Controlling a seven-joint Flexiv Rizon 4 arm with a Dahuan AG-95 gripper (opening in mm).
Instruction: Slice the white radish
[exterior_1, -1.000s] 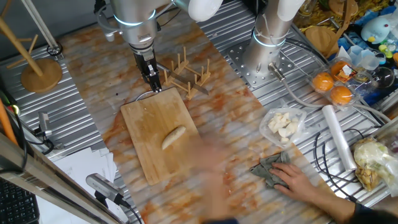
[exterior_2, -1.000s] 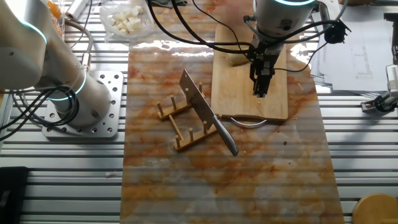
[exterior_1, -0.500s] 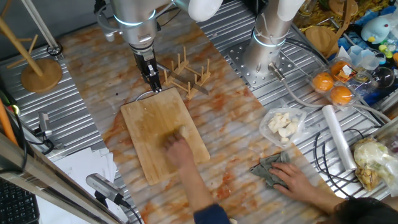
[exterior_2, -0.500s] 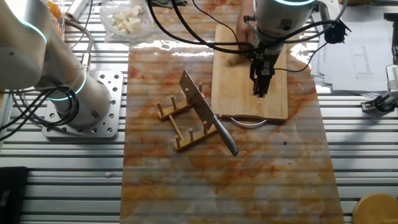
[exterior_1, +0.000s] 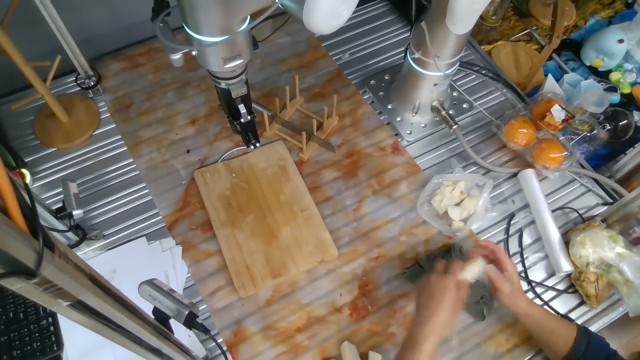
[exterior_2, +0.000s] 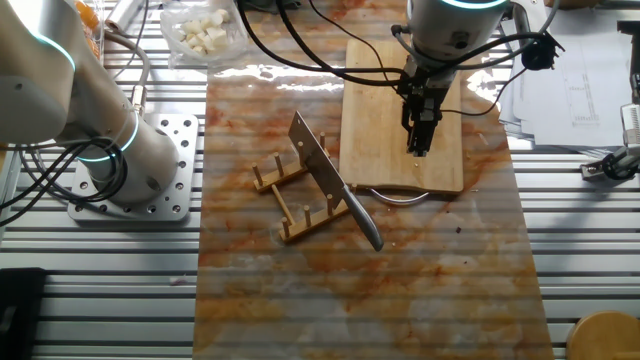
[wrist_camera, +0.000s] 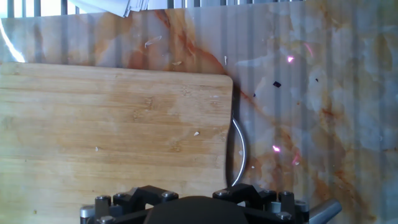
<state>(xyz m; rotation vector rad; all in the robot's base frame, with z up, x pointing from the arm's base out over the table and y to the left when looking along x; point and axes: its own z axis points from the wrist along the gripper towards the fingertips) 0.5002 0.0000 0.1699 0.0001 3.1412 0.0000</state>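
Fixed views show the table (exterior_1: 120, 130) with the board (exterior_1: 262, 222) lying bare at its centre; no radish rests on it. At the table's near edge, a person's hands (exterior_1: 462, 285) are blurred over a grey cloth (exterior_1: 430, 262), and a pale piece that may be the radish (exterior_1: 472, 270) shows between them; motion blur prevents a firm reading. A clear tray of whitish chunks (exterior_1: 455, 199) sits just beside the hands and is not the task item. The rack (exterior_2: 300, 195) stands beside the board's long edge, with the knife (exterior_2: 332, 180) propped in it, blade up and handle toward the table's open end.

The gripper (exterior_2: 420, 130) hangs above the board's handle end, empty. Its fingers appear close together in both fixed views, but the exact gap cannot be told; the hand view shows only the mount and the board corner.

Judged step: setup, no cut made. The next move calls for the radish to be on the board, then a grasp on the knife handle.
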